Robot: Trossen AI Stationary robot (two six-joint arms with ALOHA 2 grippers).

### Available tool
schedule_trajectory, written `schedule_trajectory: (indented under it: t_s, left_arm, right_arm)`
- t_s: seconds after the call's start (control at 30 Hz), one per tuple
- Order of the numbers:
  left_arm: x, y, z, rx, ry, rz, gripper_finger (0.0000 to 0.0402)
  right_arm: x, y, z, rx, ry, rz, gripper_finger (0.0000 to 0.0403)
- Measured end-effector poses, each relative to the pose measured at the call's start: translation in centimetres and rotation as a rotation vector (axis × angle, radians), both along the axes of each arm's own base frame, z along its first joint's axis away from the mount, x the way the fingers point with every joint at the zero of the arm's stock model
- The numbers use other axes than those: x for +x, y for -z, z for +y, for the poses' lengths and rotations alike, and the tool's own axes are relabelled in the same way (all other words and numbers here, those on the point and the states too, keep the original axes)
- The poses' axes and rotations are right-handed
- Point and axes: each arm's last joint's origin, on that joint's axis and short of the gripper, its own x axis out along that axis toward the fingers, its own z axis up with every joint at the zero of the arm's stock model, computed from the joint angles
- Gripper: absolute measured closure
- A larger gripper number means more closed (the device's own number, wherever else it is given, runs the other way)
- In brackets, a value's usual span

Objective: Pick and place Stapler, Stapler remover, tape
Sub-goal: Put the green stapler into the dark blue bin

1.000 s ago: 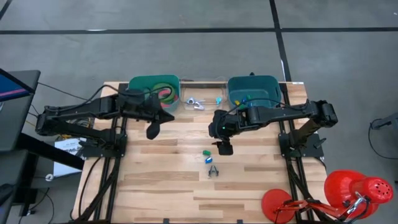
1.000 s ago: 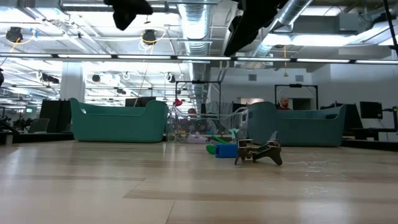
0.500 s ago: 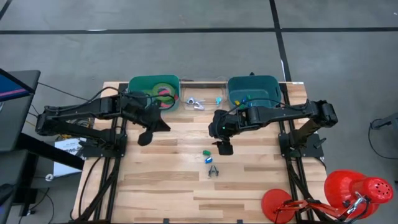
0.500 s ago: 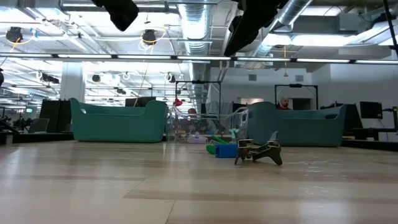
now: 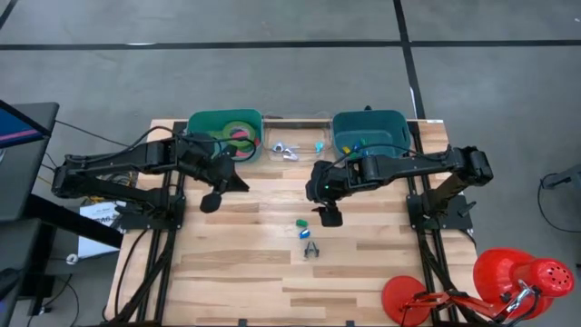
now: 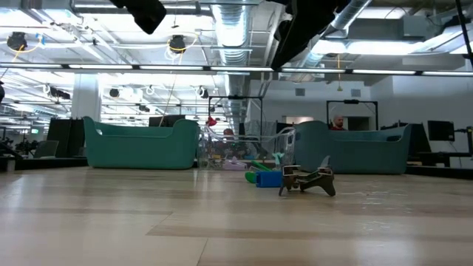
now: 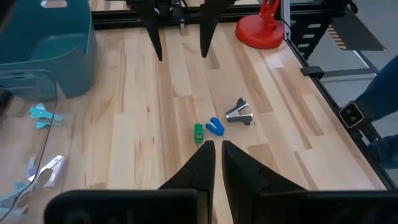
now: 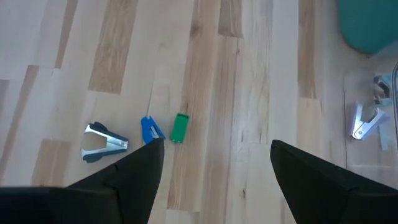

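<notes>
A dark stapler remover [image 5: 311, 249] lies on the wooden table, also visible in the low view [image 6: 307, 179]. Just beyond it lie a small blue piece [image 5: 305, 233] and a small green piece [image 5: 300, 222]. Green tape [image 5: 229, 130] and pinkish tape [image 5: 241, 143] lie in the green bin [image 5: 201, 127] at the far left. My right gripper [image 8: 216, 144] hangs open above the table, just right of the small pieces, touching nothing. My left gripper [image 7: 216, 148] [image 5: 211, 202] is shut and empty, raised near the green bin.
A teal bin [image 5: 386, 123] stands at the far right. Between the bins sits a clear tray [image 5: 304, 138] with a silver remover [image 5: 285, 151] and small teal items. A red lamp [image 5: 508, 280] stands at the near right corner. Bare wood lies toward the near edge.
My left gripper has swung a little toward the table's left and near edges while its wrist rolled, staying shut. My right gripper and the pieces on the table have kept still.
</notes>
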Motion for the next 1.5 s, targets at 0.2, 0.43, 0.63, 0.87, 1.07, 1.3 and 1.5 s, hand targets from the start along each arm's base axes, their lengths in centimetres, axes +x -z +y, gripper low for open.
schedule_trajectory:
  t_s: [0.2, 0.43, 0.63, 0.87, 1.07, 1.3, 1.5]
  left_arm:
    - [0.1, -0.1, 0.0, 0.002, 0.000, -0.017, 0.0380]
    - [0.1, -0.2, 0.0, 0.004, 0.000, -0.027, 0.0380]
    - [0.2, -0.3, 0.0, 0.006, 0.000, -0.041, 0.0380]
    - [0.2, -0.4, 0.0, 0.006, 0.000, -0.044, 0.0380]
    - [0.3, -0.4, 0.0, 0.007, 0.000, -0.048, 0.0380]
    - [0.4, -0.6, 0.1, 0.010, -0.001, -0.074, 0.0380]
    - [0.4, -0.7, 0.1, 0.013, -0.001, -0.088, 0.0380]
  right_arm:
    - [0.5, 0.7, -0.1, -0.008, -0.011, 0.014, 0.0117]
    - [2.1, 3.6, -0.3, -0.017, -0.012, 0.091, 0.0117]
    - [3.3, 6.1, -0.4, -0.020, -0.006, 0.161, 0.0117]
    - [4.0, 7.7, -0.4, -0.020, -0.004, 0.189, 0.0117]
    - [5.0, 7.9, -0.6, 0.009, 0.044, 0.120, 0.0117]
    - [5.7, 7.8, -0.5, 0.022, 0.052, 0.052, 0.0117]
    - [6.1, 7.5, -0.8, 0.025, 0.061, 0.000, 0.0117]
